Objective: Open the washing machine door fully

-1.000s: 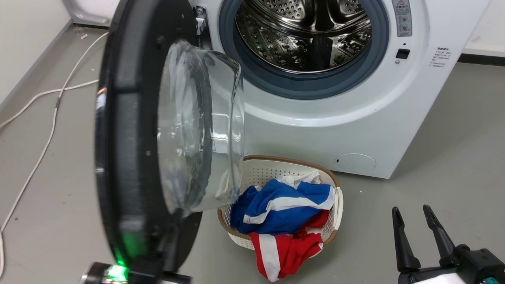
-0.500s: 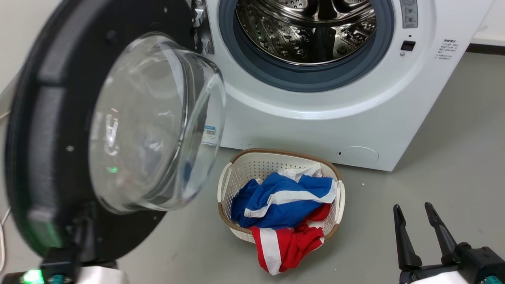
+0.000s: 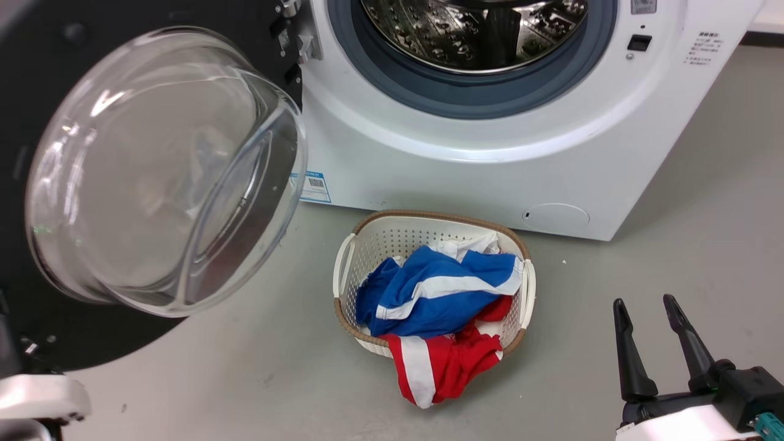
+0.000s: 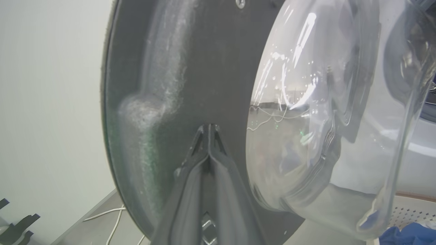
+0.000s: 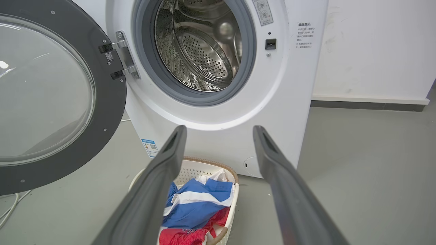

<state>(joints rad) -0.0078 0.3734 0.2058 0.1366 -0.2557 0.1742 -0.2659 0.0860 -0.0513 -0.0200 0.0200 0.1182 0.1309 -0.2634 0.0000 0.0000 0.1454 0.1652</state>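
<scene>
The washing machine door (image 3: 159, 171), a black frame around a bulging clear glass bowl, stands swung far out to the left on its silver hinge (image 5: 124, 58). The white washing machine (image 3: 490, 171) shows its steel drum (image 3: 471, 30) uncovered. My left gripper (image 4: 208, 127) is shut, empty, its tips against the black inner face of the door (image 4: 170, 68) beside the glass. The pale left forearm (image 3: 37, 398) sits under the door's lower edge. My right gripper (image 3: 643, 301) hangs open and empty at the lower right, well away from the door (image 5: 109, 102).
A white laundry basket (image 3: 343, 269) holding blue, white and red clothes stands on the grey floor in front of the machine, between the door and my right gripper (image 5: 219, 129). White cables (image 4: 115, 217) lie on the floor by the left wall.
The door has swung further open to the left, its inner face now turned towards me. My left arm went with it. The head view shifted slightly; the right gripper stayed put.
</scene>
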